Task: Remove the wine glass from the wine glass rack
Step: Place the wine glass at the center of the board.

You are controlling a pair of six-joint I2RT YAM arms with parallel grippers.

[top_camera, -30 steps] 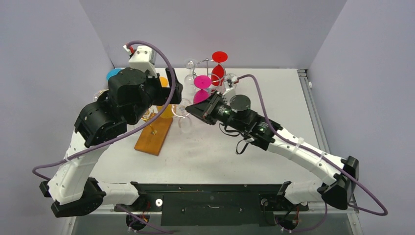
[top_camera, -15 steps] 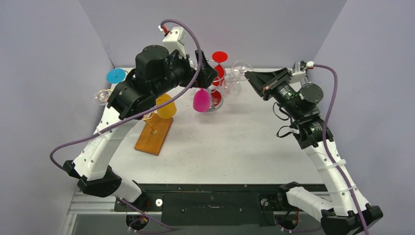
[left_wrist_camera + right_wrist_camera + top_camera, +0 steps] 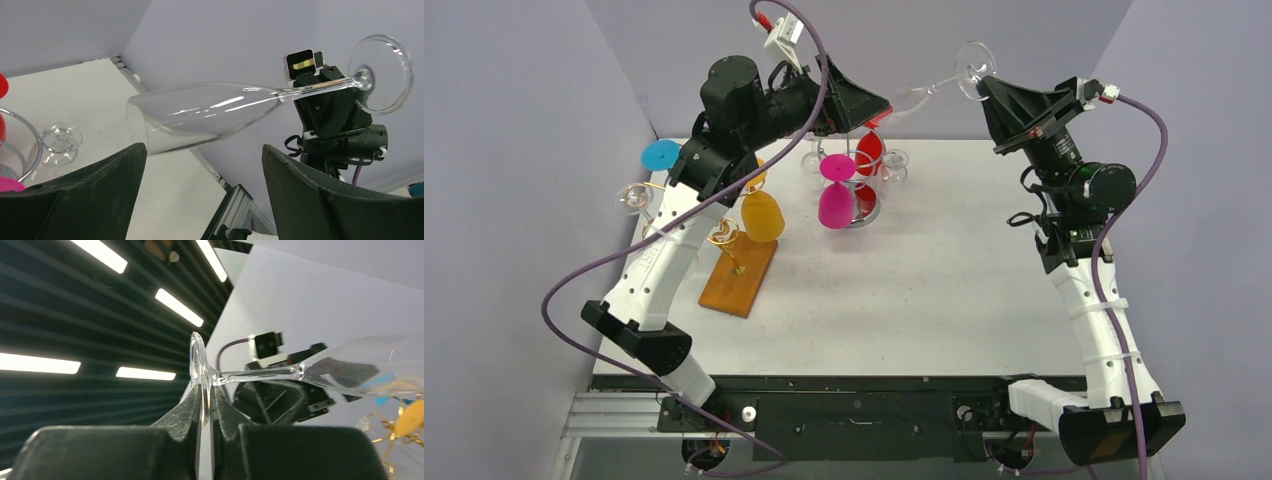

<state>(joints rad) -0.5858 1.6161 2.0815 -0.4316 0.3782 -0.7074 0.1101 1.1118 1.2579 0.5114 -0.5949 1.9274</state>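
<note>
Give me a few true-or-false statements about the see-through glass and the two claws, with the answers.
1. The right gripper pinches the clear wine glass by its round foot. True.
2. The clear wine glass stands upright. False: it is held in the air, lying nearly sideways.
3. The left gripper is clamped shut on the bowl. False: its fingers stand wide apart, not gripping.
4. A pink wine glass hangs upside down, bowl lowest. True.
</note>
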